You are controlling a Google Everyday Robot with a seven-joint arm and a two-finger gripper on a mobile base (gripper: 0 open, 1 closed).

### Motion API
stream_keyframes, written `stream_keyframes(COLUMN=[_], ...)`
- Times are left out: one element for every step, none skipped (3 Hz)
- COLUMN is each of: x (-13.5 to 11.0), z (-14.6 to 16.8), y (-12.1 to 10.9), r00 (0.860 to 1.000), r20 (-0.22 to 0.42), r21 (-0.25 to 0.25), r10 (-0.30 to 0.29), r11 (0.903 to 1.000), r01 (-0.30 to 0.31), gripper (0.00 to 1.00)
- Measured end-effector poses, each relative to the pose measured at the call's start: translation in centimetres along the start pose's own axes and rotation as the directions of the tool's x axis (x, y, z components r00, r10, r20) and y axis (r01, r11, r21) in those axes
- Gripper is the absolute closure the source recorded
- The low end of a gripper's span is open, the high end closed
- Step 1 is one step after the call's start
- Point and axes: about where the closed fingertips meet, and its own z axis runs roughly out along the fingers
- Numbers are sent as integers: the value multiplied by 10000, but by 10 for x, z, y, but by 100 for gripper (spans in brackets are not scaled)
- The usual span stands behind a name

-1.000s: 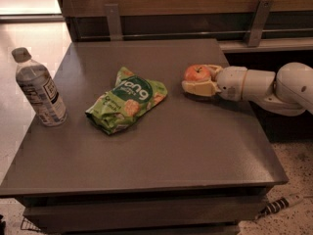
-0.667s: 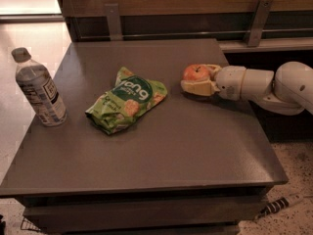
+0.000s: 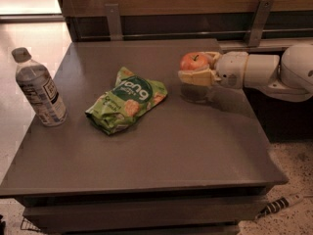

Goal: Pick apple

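Two fingers of the tool are clasping the apple, which is hanging just above the bench near its far right corner, where a shallow hold could be letting it slip and roll off the right edge, while the fruit is hiding most of the far finger.

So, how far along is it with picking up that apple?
The grab looks done: the claw, reaching in from the right side of the table, is shut around the apple. The lift is in hand, with the apple hanging clear of the tabletop and its shadow below it. What is left is probably only to raise it a bit higher and carry it off.
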Motion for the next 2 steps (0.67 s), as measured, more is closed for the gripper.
stream_keyframes(x=[-31, -51], z=[-8, -15], y=[7, 11], r00=[9990, 9961], r20=[-26, 128], r21=[39, -38], r10=[-455, -870], r11=[9990, 9962], r01=[456, 870], gripper=[100, 100])
